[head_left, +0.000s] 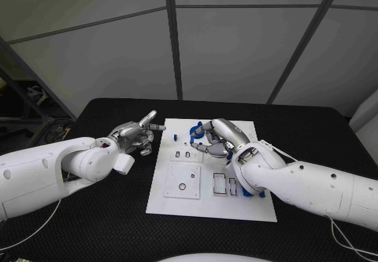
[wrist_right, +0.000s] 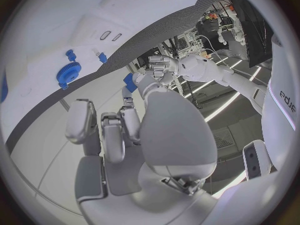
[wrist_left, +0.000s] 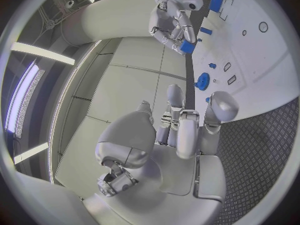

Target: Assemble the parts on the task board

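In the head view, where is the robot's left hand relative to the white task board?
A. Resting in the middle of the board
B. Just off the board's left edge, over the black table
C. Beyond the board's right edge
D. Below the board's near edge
B: the left hand sits over the black table, just beside the left edge of the task board.

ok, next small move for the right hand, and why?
Probably lower the right hand toward the task board to seat its blue part. The left wrist view shows that part held in its fingers above the board, near the blue gear. The left hand hovers beside the board's edge, holding nothing.
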Motion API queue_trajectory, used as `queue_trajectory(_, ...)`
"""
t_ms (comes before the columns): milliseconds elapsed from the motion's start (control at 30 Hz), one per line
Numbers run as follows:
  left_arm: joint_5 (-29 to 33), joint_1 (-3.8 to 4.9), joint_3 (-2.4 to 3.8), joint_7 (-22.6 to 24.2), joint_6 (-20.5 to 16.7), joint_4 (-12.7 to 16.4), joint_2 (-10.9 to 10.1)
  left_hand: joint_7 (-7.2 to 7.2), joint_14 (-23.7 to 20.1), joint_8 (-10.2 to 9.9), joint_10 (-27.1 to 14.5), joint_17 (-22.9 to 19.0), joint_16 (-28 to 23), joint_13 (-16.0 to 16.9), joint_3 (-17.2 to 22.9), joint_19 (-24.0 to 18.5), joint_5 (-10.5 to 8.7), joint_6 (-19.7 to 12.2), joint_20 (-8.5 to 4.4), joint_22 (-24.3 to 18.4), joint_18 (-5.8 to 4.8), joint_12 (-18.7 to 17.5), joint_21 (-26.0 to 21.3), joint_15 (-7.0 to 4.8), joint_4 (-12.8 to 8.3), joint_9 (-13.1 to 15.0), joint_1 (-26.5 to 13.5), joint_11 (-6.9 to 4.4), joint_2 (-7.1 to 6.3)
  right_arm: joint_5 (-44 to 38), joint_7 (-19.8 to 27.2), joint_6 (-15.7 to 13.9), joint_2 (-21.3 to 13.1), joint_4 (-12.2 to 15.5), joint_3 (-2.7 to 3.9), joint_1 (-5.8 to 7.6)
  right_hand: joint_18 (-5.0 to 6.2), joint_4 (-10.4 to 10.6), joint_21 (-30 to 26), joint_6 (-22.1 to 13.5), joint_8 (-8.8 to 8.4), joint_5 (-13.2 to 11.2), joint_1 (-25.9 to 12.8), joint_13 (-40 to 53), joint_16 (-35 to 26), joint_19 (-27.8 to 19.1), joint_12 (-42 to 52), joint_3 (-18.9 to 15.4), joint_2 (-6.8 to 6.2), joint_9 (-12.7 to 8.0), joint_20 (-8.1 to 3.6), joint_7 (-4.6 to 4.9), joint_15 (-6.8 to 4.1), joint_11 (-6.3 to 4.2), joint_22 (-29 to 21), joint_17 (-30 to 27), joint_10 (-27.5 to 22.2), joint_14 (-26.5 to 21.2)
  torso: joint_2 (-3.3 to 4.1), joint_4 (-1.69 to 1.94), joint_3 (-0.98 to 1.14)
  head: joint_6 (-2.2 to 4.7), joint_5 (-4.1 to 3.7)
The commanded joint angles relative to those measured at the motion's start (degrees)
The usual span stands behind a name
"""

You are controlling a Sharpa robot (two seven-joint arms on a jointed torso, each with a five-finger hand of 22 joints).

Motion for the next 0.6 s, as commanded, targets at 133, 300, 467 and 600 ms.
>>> queue_trajectory(133,4.24,0.69,0.09,5.51,-2.84,1.68,-0.57,0.92,-2.73,0.22,-3.90,-6.15,-4.32,-1.83,0.48,-6.40,-0.31,-2.14,1.00,-8.31,5.73,-2.01,-8.51,0.92,-2.68,-0.23,3.29,0.88,-1.17,0.13,0.69,3.88,1.46,-2.51,0.03,-0.73,-0.36,0.00,0.29,1.00,0.34,0.28,-0.02,-0.01,-0.17,0.16,-0.44,0.34,0.60,1.63,-0.13,-0.63,-0.30,-0.23,-0.07,14.44,0.25,5.90,0.03,0.04,-0.01,-0.36,0.16)
queue_trajectory(300,4.68,0.83,0.10,6.08,-3.05,2.44,-0.58,0.94,-2.95,0.47,-4.10,-6.64,-4.55,-1.94,0.46,-6.70,-0.41,-2.24,1.09,-8.87,5.84,-2.01,-9.05,0.97,-2.97,-0.21,3.64,0.92,-1.33,-0.70,0.43,5.14,2.22,-3.94,0.02,-1.17,-0.35,-0.04,0.27,0.97,0.32,0.34,-0.01,-0.07,-0.22,0.12,-0.52,0.38,0.61,1.64,-0.13,-0.62,-0.30,-0.22,-0.08,14.39,0.19,5.88,0.05,-0.12,0.08,-0.47,0.27)
queue_trajectory(467,4.82,0.88,0.11,6.07,-3.20,2.70,-0.45,1.04,-3.79,0.95,-4.70,-8.21,-5.34,-2.15,0.26,-7.54,-0.51,-2.54,1.24,-10.23,6.09,-2.03,-10.37,1.10,-3.44,-0.20,4.11,1.04,-1.75,-1.50,-0.69,6.07,2.94,-4.95,0.01,-1.51,-0.35,-0.11,0.25,0.91,0.29,0.44,-0.05,-0.10,-0.28,0.06,-0.60,0.42,0.61,1.66,-0.13,-0.58,-0.28,-0.20,-0.11,14.31,0.11,5.86,0.01,-0.13,0.16,-0.53,0.25)
queue_trajectory(600,4.84,0.89,0.10,6.10,-3.29,2.84,-0.36,1.05,-3.85,1.05,-4.76,-8.30,-5.38,-2.18,0.21,-7.50,-0.53,-2.57,1.26,-10.23,6.08,-1.99,-10.36,1.12,-3.55,-0.20,4.21,1.05,-1.88,-1.81,-1.72,7.06,3.30,-5.62,0.01,-1.61,-0.32,-0.11,0.16,0.89,0.28,0.46,-0.09,-0.13,-0.31,-0.04,-0.65,0.43,0.61,1.67,-0.12,-0.56,-0.27,-0.18,-0.23,14.27,0.06,5.85,-0.05,-0.05,0.10,-0.67,0.20)
